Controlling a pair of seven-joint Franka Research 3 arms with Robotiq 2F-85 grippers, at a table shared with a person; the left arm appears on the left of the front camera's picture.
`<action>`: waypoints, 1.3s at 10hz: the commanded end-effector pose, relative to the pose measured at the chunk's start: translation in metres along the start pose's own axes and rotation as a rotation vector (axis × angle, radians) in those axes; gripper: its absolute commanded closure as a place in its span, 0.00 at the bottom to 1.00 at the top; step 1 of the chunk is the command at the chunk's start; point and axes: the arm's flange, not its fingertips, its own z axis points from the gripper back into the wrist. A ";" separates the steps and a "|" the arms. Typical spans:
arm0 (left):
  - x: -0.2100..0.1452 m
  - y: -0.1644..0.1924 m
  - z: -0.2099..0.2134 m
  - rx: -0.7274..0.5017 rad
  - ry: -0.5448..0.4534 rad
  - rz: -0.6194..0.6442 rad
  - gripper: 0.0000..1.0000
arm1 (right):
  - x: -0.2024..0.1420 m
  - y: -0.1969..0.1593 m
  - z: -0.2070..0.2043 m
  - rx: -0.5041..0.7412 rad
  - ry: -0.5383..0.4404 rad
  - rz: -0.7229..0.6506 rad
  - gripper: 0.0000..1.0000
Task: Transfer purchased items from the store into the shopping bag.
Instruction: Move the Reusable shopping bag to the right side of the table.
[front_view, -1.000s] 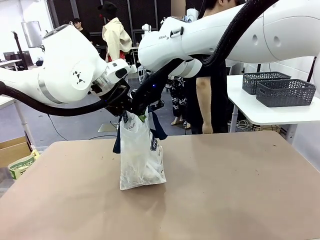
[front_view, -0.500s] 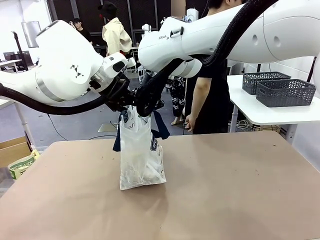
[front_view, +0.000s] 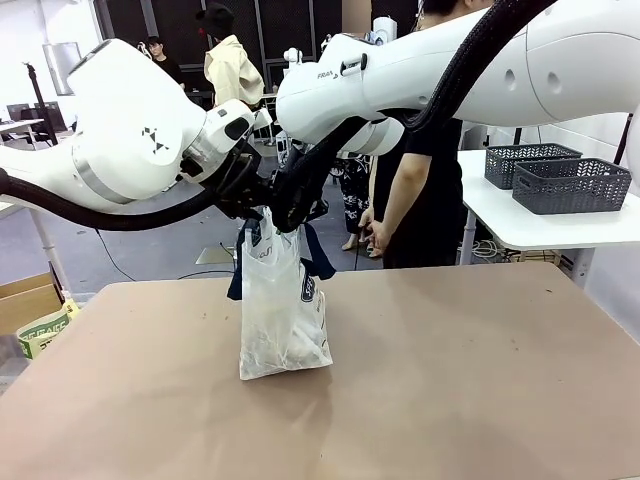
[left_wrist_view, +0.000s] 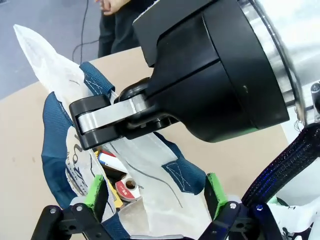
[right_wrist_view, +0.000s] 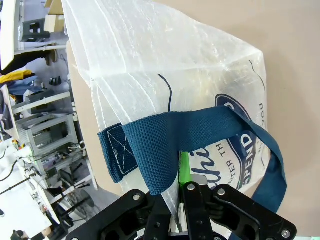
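Note:
The shopping bag (front_view: 282, 315), translucent white with navy handles and an oval logo, stands upright on the table. My right gripper (front_view: 292, 210) is shut on its upper rim, seen close in the right wrist view (right_wrist_view: 181, 182) beside a navy handle (right_wrist_view: 200, 130). My left gripper (front_view: 248, 203) hovers just over the bag's mouth, and in the left wrist view (left_wrist_view: 153, 192) its green pads (left_wrist_view: 95, 190) stand wide apart with nothing between them. Inside the bag (left_wrist_view: 150, 165) lie small purchased items (left_wrist_view: 120, 180) in red, white and yellow. The right gripper (left_wrist_view: 100, 122) pinches the rim there too.
A person (front_view: 410, 190) stands at the far side of the brown table (front_view: 450, 380). Dark grey mesh baskets (front_view: 570, 182) sit on a white side table at the right. A cardboard box (front_view: 30, 300) is on the floor at the left.
My left gripper's jaws have opened and the left arm has lifted slightly above the bag's mouth. The right gripper has kept its hold on the rim.

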 end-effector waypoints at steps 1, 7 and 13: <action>-0.002 0.008 -0.008 -0.019 0.009 -0.006 0.00 | 0.000 0.002 0.003 0.001 0.000 0.009 1.00; -0.003 0.014 -0.029 0.126 0.082 0.017 0.39 | 0.000 0.002 0.003 0.001 0.000 0.009 1.00; -0.010 0.011 -0.020 0.177 0.065 0.006 1.00 | 0.000 0.002 0.003 0.001 0.000 0.009 1.00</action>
